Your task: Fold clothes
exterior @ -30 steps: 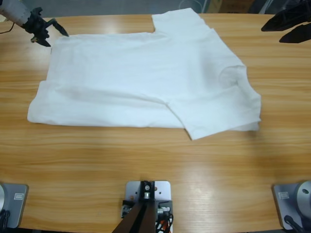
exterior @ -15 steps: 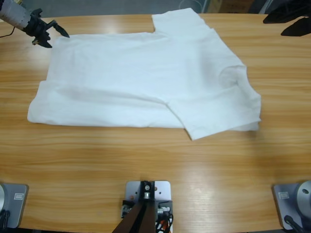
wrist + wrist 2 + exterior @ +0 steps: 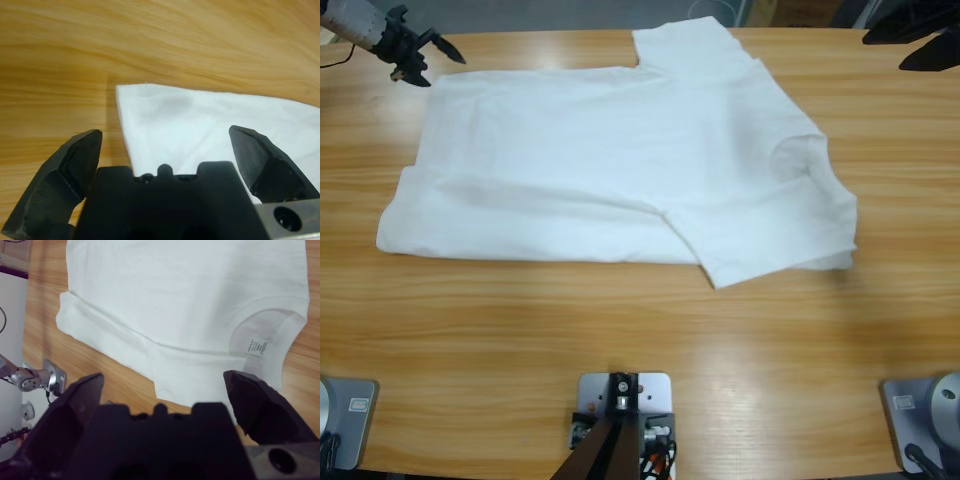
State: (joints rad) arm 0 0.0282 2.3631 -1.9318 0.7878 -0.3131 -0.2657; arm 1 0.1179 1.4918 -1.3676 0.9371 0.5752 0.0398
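Note:
The clothes are one white T-shirt (image 3: pixel 620 160) lying flat across the wooden table, its round neck (image 3: pixel 798 160) toward the right and its hem toward the left. One sleeve (image 3: pixel 685 45) sticks out at the far edge; the near side is folded in over the body. My left gripper (image 3: pixel 442 68) hovers open just off the shirt's far-left hem corner, and the left wrist view shows that corner of the shirt (image 3: pixel 200 125) between the left gripper's (image 3: pixel 165 135) spread jaws. My right gripper (image 3: pixel 885 52) hangs open at the top right, away from the cloth. The right gripper (image 3: pixel 164 379) looks down on the shirt (image 3: pixel 185 295) and its neck label (image 3: pixel 255 346).
Bare wooden table (image 3: pixel 620 330) stretches in front of the shirt and on both sides. The table's far edge (image 3: pixel 540 33) runs just behind the left gripper and the sleeve.
The left gripper has barely moved and still hovers by the shirt's corner. The right gripper has pulled further into the top right corner. The shirt has not moved.

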